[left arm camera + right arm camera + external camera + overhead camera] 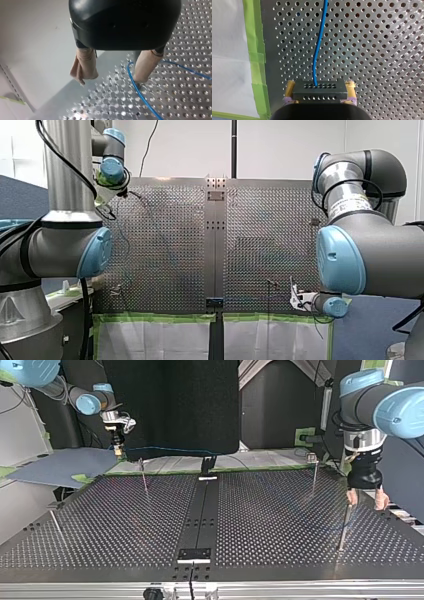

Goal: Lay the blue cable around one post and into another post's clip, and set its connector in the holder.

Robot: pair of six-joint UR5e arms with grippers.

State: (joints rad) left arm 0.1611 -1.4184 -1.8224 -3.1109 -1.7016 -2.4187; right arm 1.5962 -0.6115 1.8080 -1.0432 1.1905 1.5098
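The right gripper (320,86) has its fingers closed on the black connector (320,93) near the green tape (253,37) at the edge of the bench (374,50). The blue cable (319,37) runs from the connector ahead over the perforated surface. The left gripper (111,80) has its beige-padded fingers spread wide and holds nothing, and the cable curves over the bench just beside one finger.

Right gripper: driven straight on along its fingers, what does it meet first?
Probably the perforated table: the right gripper, shut on the black connector, points at it, with only the blue cable running ahead. The black connector would likely touch before the fingers; depth is unclear.
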